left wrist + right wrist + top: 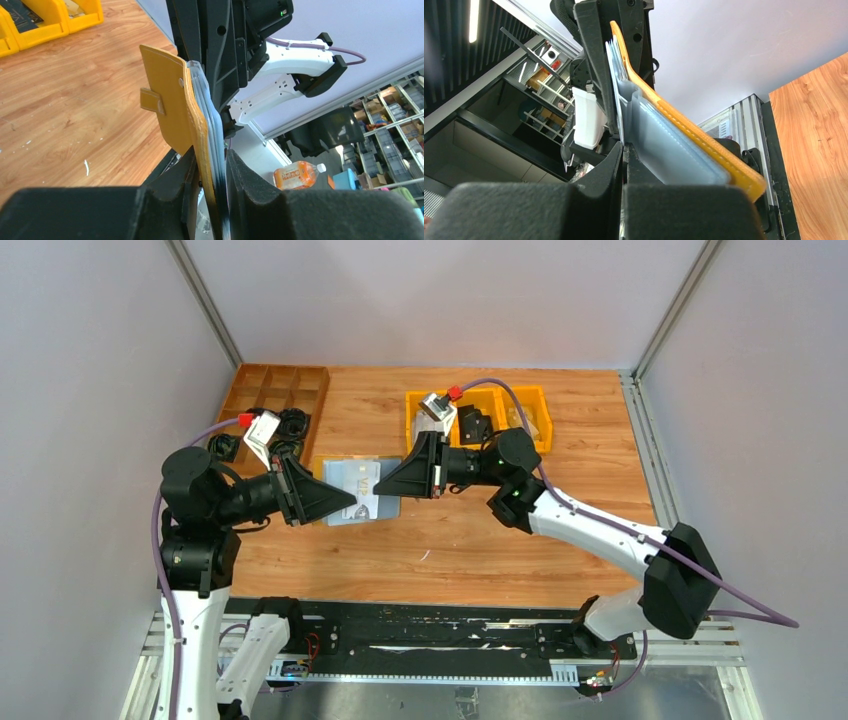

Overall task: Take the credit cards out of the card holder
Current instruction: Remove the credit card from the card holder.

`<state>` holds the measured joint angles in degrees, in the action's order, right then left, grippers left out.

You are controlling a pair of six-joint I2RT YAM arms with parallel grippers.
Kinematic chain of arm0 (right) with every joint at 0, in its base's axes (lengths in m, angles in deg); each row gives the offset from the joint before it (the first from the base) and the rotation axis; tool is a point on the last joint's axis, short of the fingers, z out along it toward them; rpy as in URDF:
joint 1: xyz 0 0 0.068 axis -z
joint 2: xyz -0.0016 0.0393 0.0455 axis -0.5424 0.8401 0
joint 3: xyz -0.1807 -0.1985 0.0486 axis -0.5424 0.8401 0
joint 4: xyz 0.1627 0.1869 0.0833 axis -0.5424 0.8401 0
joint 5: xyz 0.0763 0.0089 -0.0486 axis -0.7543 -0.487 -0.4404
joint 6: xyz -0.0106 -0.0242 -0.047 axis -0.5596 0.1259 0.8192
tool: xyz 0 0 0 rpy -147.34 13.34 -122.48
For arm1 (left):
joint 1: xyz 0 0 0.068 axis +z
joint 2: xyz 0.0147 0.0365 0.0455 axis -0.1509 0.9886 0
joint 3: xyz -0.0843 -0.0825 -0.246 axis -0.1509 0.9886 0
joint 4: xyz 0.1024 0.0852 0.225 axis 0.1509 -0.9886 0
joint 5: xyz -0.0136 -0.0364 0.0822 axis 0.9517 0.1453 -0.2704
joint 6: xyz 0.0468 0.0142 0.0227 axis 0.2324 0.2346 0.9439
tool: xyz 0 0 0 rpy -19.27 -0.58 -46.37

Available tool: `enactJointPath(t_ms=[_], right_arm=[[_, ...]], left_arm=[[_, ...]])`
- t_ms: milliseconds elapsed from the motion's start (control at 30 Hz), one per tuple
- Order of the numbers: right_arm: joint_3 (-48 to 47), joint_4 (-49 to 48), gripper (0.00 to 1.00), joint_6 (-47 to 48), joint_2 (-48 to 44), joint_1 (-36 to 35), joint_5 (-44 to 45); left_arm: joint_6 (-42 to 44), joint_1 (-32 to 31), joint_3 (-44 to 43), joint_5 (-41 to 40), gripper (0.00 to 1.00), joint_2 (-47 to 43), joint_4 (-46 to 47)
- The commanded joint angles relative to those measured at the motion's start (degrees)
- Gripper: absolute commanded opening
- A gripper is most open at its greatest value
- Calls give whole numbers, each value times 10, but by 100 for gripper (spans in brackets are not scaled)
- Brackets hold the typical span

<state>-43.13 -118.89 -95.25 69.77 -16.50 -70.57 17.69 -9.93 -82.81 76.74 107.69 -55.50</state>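
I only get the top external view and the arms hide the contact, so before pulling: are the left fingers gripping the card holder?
Observer: Yes. The left wrist shows the left fingers clamped on the card holder, grey-blue sleeves included.
Operator: And the right fingers?
Observer: The right wrist shows them shut on a thin pale edge, seemingly a credit card.
Operator: Is the snap tab fastened?
Observer: No, it sticks out free from the holder's outer face.

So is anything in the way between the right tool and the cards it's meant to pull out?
Nothing visible. The right tool is pinched shut on the edge of the credit cards sticking out of the card holder, which the left tool clamps from the opposite side. Only the holder's sleeves wrap them.
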Motion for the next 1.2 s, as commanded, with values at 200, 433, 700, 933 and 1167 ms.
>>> enactJointPath(t_ms=[200,433,700,933,1167], right_arm=[[28,-7,0,21,-49,7,16],[31,6,2,28,-45,7,18],[25,-114,29,-52,-2,6,22],[23,-199,2,-114,28,6,22],[54,-207,0,-112,0,14,18]], left_arm=[[-36,5,-20,0,17,-1,41],[-24,6,-24,-3,10,-1,34],[-29,6,-22,2,0,-3,41],[-29,6,-26,3,0,-2,39],[-28,6,-33,0,0,-2,39]])
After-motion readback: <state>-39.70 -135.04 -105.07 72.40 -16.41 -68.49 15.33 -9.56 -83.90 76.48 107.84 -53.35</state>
